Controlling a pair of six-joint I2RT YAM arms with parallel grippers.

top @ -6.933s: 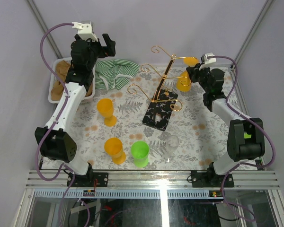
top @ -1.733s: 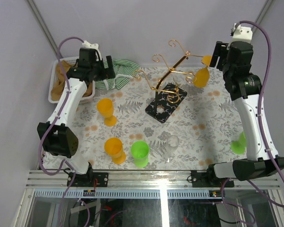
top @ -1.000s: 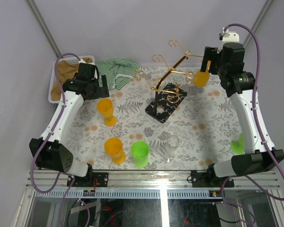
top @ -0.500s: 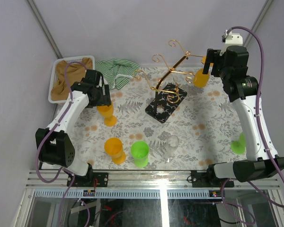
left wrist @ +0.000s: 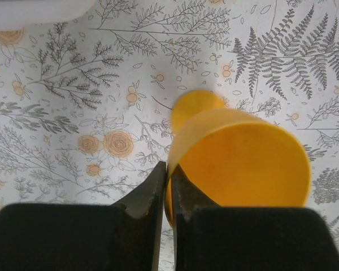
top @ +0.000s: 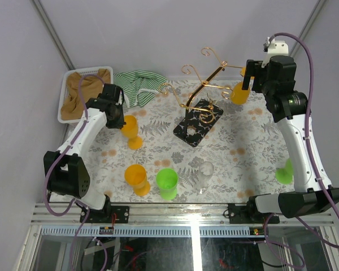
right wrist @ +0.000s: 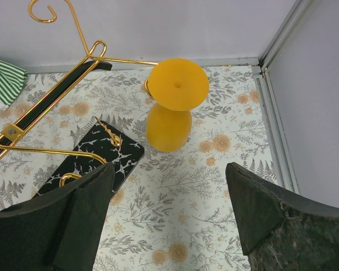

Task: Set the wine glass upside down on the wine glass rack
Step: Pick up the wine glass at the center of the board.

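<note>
here the left pincer (left wrist: 168, 169) is pinched shut on the rim of an upright orange glass (left wrist: 237, 164), left of centre in the overhead frame; the right pincer (right wrist: 169, 167) gapes wide, apart from the orange wine glass (right wrist: 172, 104); that one hangs upside down on the gold rack (right wrist: 93, 155), upper right, over the floral counter (right wrist: 203, 214)

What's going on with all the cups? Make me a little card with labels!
stand: gold rack on a black base
hung up: hung glass, orange, upside down on a rack hook
right arm: right gripper open, not touching it
left arm: left gripper shut on second orange glass at its rim
waiting: third orange glass, green glass, clear glass
</note>
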